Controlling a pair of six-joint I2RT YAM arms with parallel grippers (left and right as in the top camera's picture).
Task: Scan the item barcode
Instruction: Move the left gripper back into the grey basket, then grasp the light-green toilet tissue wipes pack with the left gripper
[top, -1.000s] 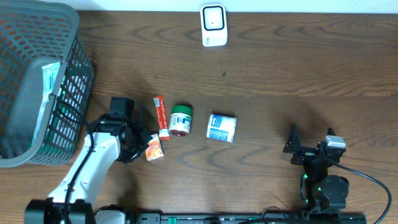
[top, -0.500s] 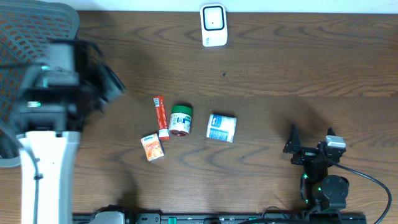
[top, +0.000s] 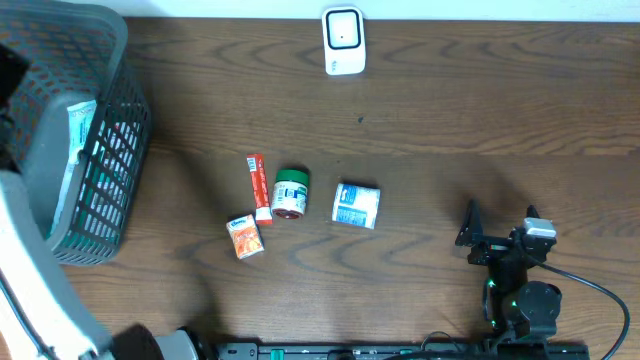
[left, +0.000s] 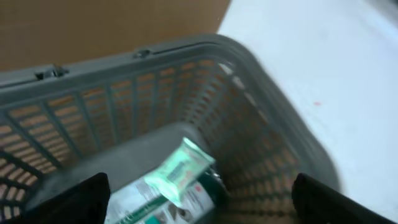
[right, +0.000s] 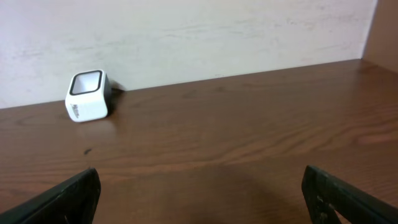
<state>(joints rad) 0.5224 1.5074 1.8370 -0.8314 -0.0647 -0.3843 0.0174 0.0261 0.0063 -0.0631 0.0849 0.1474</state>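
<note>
- Jaws of left gripper (left: 208, 202) and right gripper (right: 202, 196) are spread wide, empty.
- The left is held over the basket (left: 186, 46).
- The orange packet (top: 246, 238), red stick (top: 258, 185), jar (top: 290, 193) and pouch (top: 356, 205) are laid on the table (top: 450, 120), apart from the scanner (top: 343, 40).

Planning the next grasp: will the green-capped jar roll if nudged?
Likely: the jar looks round and seems to lie on its side. The red stick beside it may block rolling that way. Small, so probably light.
</note>
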